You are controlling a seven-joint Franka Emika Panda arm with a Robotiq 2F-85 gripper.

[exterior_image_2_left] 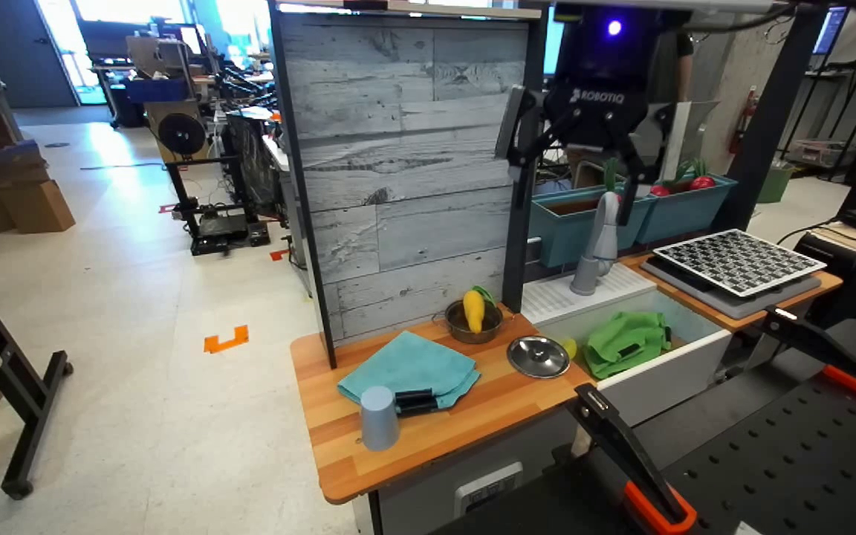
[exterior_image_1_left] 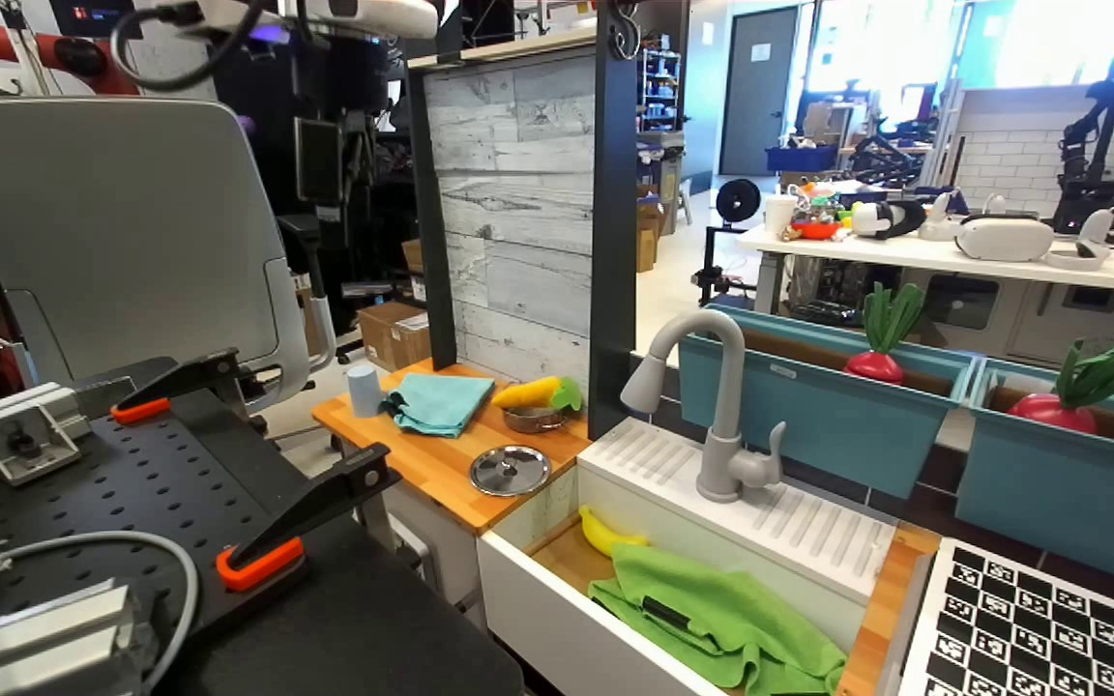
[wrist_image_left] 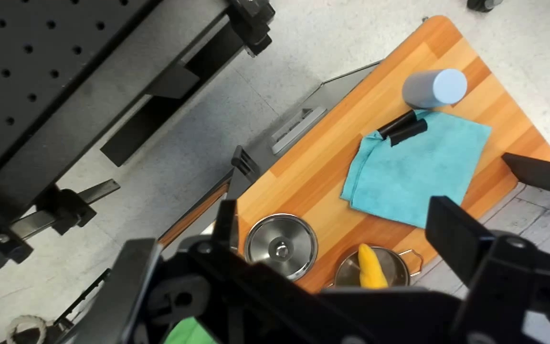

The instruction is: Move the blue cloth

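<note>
Exterior view: pincer (exterior_image_2_left: 580,167) stands wide and unloaded; blue cloth (exterior_image_2_left: 413,365) lies folded on the surface (exterior_image_2_left: 461,425) (beside the cup (exterior_image_2_left: 380,421)). Task apparently unstarted: grasp, transfer and release remain.

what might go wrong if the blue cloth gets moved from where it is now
The light-blue cup stands right beside the blue cloth, so dragging the cloth could tip it over. Pulled toward the sink, the cloth might push the metal lid, which lies between them, over the edge. The hand could close on the black strips at the cloth's edge instead of plain fabric, and perhaps lose its grip.
</note>
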